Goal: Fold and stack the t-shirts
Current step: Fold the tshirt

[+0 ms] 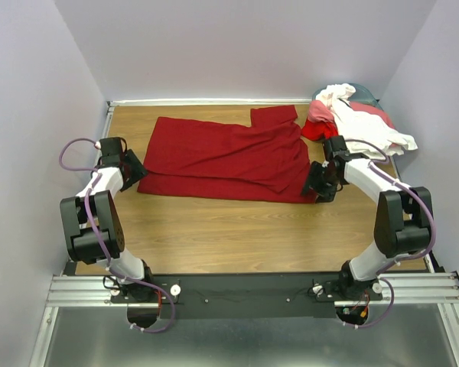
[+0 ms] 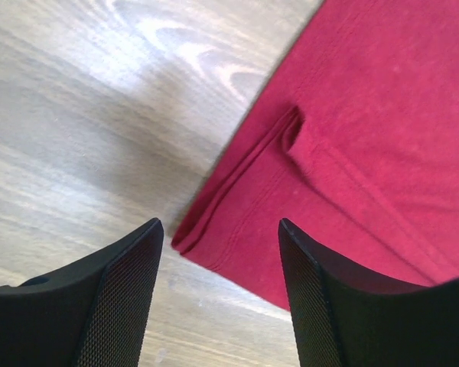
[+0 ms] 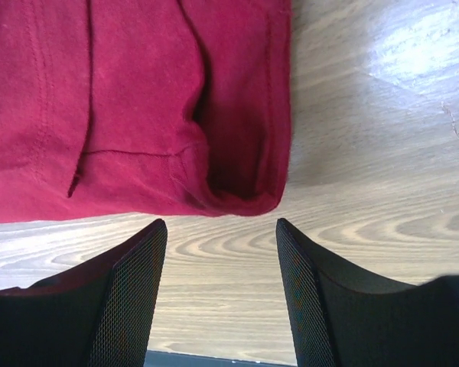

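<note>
Crimson t-shirt lies half-folded; left gripper and right gripper, both spread, may pinch only the top layer, skewing the fold

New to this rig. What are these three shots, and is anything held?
Two robot arms are bolted at the near edge of a wooden table. The top picture looks down from behind them. The other two come from a camera on each wrist. A crimson t-shirt lies partly folded in the middle, and a pile of other shirts sits far right. The left pincer and right pincer are open, each at a near corner of the crimson shirt, holding nothing.
</note>
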